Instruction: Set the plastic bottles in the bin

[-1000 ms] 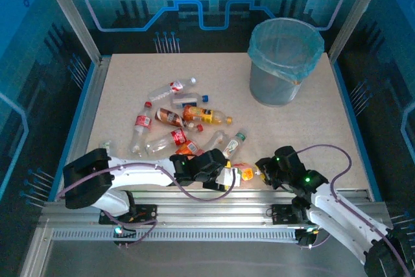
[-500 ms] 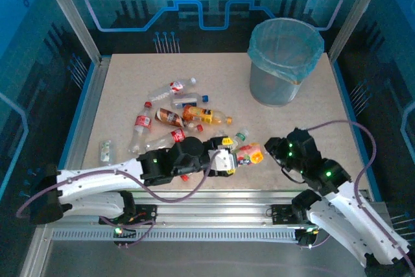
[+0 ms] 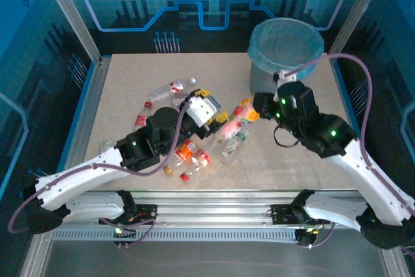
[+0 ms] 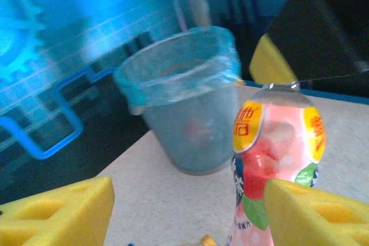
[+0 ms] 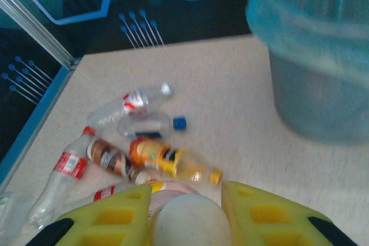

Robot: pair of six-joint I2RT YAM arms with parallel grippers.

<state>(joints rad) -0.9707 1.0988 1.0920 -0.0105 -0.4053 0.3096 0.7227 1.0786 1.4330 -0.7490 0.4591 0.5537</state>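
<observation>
Right claw [image 5: 187, 194] pinched tight on the rounded end of a clear pink-labelled bottle [image 4: 277, 154], left claw [image 4: 189, 194] part open, blocky yellow fingers [image 4: 57, 211] flanking it, round grey bin [image 4: 190, 125] with glossy blue liner just behind, crumpled bottles [image 5: 155, 159] scattered on speckled counter [image 3: 130, 76]

A pink-labelled bottle [image 4: 277, 154] is seen upright between the yellow jaws of the left gripper [image 4: 187, 214], which are held apart. It is overlapped by the right-hand jaw and stands well clear of the other. Its top is gripped from above by the right gripper [image 4: 285, 79]. Behind it, the bin [image 4: 190, 125], lined in light blue, is set on the speckled table [image 4: 354, 131].
</observation>
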